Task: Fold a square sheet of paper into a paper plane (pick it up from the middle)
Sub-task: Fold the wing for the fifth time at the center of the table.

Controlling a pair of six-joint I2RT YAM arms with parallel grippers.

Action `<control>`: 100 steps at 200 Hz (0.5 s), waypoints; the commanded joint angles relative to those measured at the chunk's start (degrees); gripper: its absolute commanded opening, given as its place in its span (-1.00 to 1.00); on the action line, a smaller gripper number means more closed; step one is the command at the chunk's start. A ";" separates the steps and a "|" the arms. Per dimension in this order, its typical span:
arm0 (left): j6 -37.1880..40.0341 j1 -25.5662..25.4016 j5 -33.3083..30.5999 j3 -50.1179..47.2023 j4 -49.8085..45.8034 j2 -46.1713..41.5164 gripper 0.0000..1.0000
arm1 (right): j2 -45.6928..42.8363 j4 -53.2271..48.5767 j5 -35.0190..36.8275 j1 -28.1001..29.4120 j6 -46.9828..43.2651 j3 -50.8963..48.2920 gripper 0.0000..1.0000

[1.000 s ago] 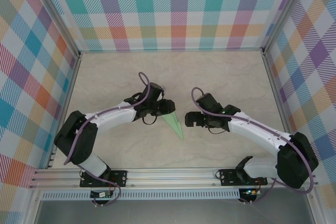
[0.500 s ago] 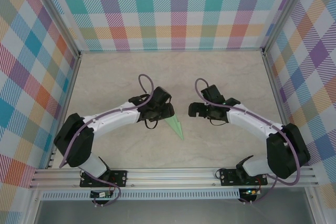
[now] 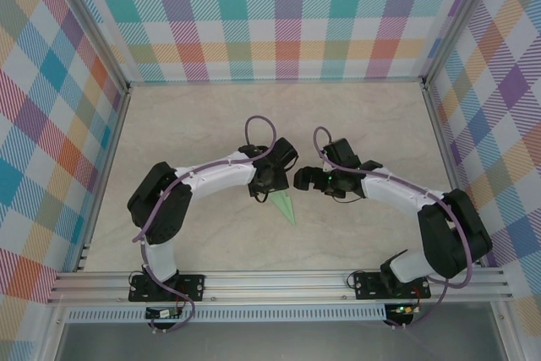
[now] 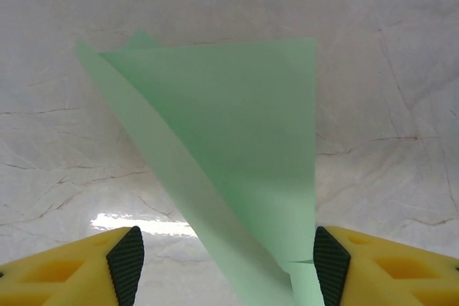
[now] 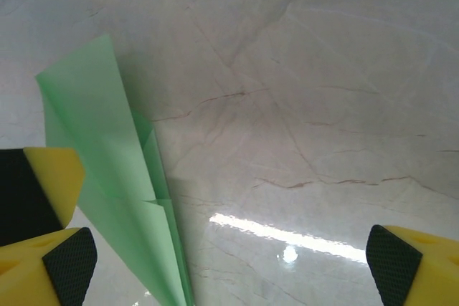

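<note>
Green paper plane (image 4: pixel 244 155), creased, pointed

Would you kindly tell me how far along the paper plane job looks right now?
Done: the light green folded paper plane lies creased and pointed on the marbled table. In hand: the left gripper stands open astride it; the right gripper is open beside it. Remaining: closing on its middle and lifting it.

Two white arms curl inward from their bases, wrists close together. The left tool (image 3: pixel 267 194) points down, its yellow fingers (image 4: pixel 107 266) with black pads held apart. The right tool (image 3: pixel 302 179) faces left, spread wide.
</note>
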 commanded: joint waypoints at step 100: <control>-2.63 0.54 -1.83 -11.97 4.13 -9.33 -0.37 | 11.42 5.60 -22.21 -0.27 -7.38 3.82 0.52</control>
